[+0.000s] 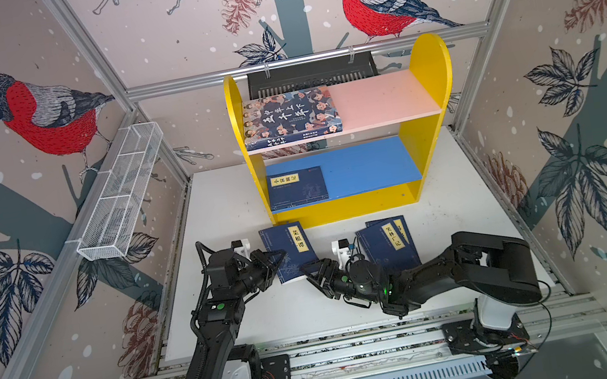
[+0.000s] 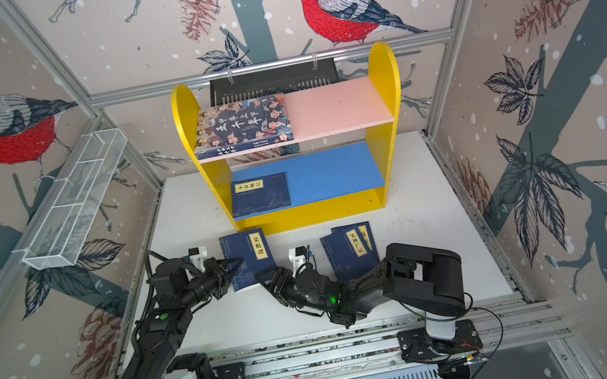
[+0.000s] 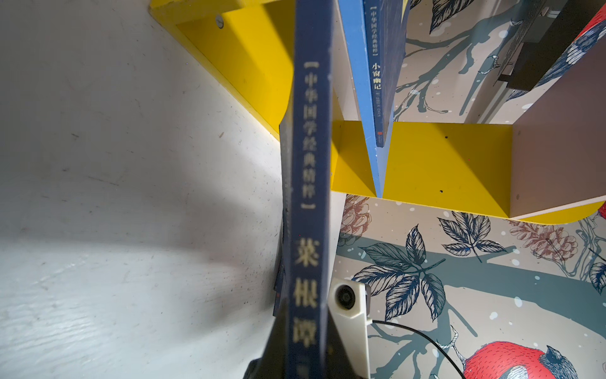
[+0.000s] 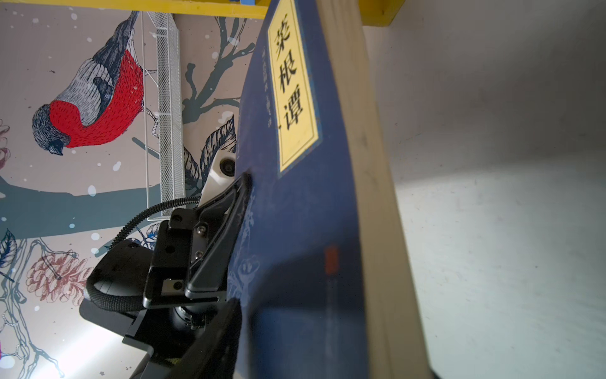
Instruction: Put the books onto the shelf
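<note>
Navy book pinched along its spine by the left claw, at seven o'clock of the shelf
Right claw sits at its near corner; whether it grips I cannot tell. Uneven pulls could twist the thin paperback loose, or its far edge could catch the yellow front lip. Only the right wrist view shows the left claw's pad pressed on the cover; only the left wrist view shows the spine straight in the grip
</note>
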Action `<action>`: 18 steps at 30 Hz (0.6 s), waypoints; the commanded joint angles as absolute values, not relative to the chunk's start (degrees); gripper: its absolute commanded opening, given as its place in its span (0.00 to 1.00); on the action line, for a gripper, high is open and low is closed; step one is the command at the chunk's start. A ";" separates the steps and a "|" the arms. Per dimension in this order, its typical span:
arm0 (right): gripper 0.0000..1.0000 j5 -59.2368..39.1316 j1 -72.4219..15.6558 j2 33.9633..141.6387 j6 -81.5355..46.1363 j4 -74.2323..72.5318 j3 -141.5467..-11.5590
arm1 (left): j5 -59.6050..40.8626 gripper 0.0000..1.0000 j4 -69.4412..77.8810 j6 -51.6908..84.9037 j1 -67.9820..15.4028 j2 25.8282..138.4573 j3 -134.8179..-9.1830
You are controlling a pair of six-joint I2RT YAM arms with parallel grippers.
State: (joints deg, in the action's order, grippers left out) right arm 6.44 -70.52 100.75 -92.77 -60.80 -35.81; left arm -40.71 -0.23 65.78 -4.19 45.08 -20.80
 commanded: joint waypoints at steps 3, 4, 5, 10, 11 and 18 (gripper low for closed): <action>0.50 6.51 -70.14 102.27 -92.31 -65.57 -37.38 | -42.35 0.00 1.84 66.45 -4.13 44.65 -21.09; 0.48 6.38 -70.08 102.46 -92.12 -65.87 -37.59 | -42.28 0.00 1.68 66.61 -4.13 44.57 -21.09; 0.45 6.24 -70.05 102.65 -92.03 -65.96 -37.70 | -42.29 0.00 1.49 66.59 -4.13 44.48 -21.01; 0.23 6.16 -69.79 103.62 -92.37 -68.62 -36.93 | -42.36 0.00 0.98 66.53 -4.14 43.90 -20.74; 0.18 6.24 -69.79 103.71 -92.38 -69.08 -36.75 | -42.41 0.00 0.97 66.46 -4.15 43.86 -20.67; 0.03 5.52 -69.27 103.97 -92.10 -71.31 -35.86 | -42.28 0.15 0.88 66.37 -4.13 43.44 -20.58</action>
State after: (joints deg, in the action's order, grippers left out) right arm 6.20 -69.54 103.79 -92.77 -69.28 -36.10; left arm -40.38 -0.64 65.98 -4.19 43.81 -20.60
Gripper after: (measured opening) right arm 0.103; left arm 0.134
